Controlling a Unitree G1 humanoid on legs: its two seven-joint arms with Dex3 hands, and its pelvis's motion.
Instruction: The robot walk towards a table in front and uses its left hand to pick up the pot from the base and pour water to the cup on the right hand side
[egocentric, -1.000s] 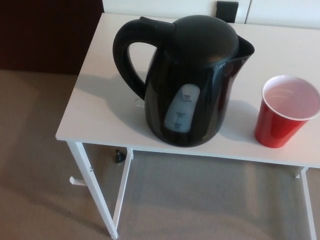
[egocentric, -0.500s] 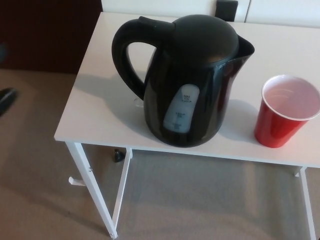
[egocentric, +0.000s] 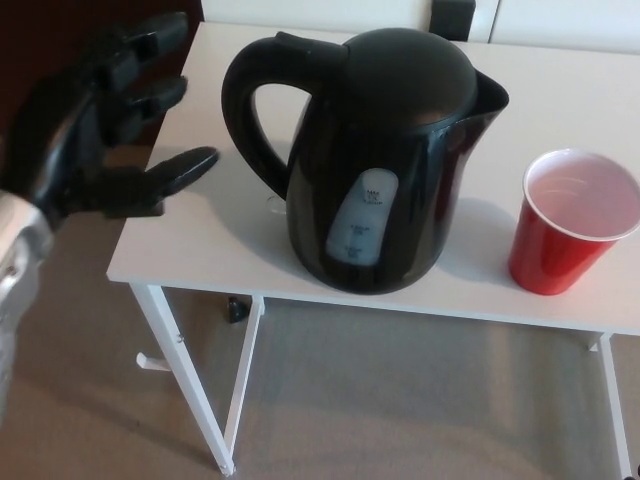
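A black electric kettle (egocentric: 385, 160) stands upright in the middle of the white table (egocentric: 200, 240), its loop handle (egocentric: 248, 100) facing left and its spout pointing right. To its right a red cup (egocentric: 568, 222) with a white inside stands on the table, apart from the kettle. My left hand (egocentric: 105, 120) is raised at the table's left edge, open with fingers spread toward the handle, a short gap away from it. The kettle's base is hidden under its body. My right hand does not show.
Beige carpet (egocentric: 400, 400) lies below the table, whose white legs (egocentric: 185, 380) show at lower left. A small black object (egocentric: 236, 311) sits on the floor under the table. A dark plug-like thing (egocentric: 453, 17) is at the table's far edge by the wall.
My left hand has risen into view from the left and now hovers open beside the kettle's handle. Kettle and cup have not moved.
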